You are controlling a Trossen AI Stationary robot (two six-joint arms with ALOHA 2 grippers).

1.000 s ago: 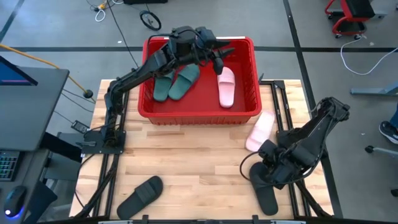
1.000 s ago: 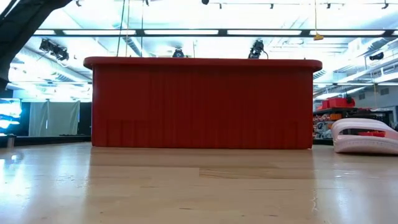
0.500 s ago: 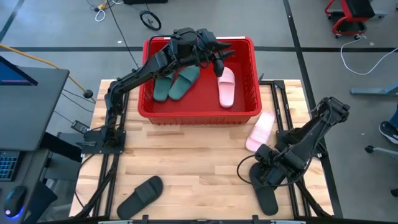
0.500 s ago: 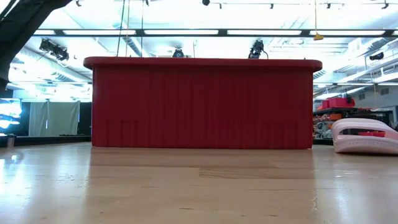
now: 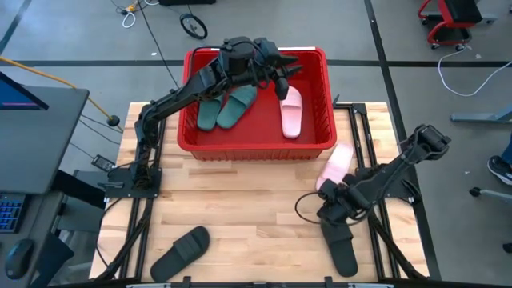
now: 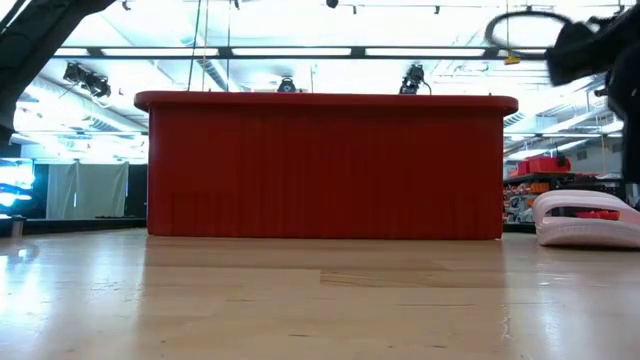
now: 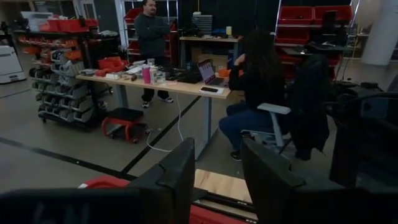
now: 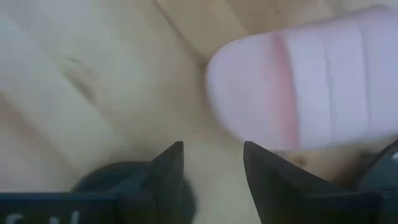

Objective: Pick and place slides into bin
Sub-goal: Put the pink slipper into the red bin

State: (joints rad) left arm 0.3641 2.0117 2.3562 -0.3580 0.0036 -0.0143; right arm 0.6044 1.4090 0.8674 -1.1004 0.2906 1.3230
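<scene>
The right gripper (image 5: 326, 214), jaws open and empty, had swung off the black slide (image 5: 341, 246) toward the pink slide (image 5: 334, 169) just ahead.

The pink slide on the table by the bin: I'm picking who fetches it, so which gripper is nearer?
Right. The right gripper sits open just beside the pink slide on the table. The left gripper is open over the bin, well away from it.

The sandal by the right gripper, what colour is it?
Pale pink sandal; the high view shows it best.
</scene>
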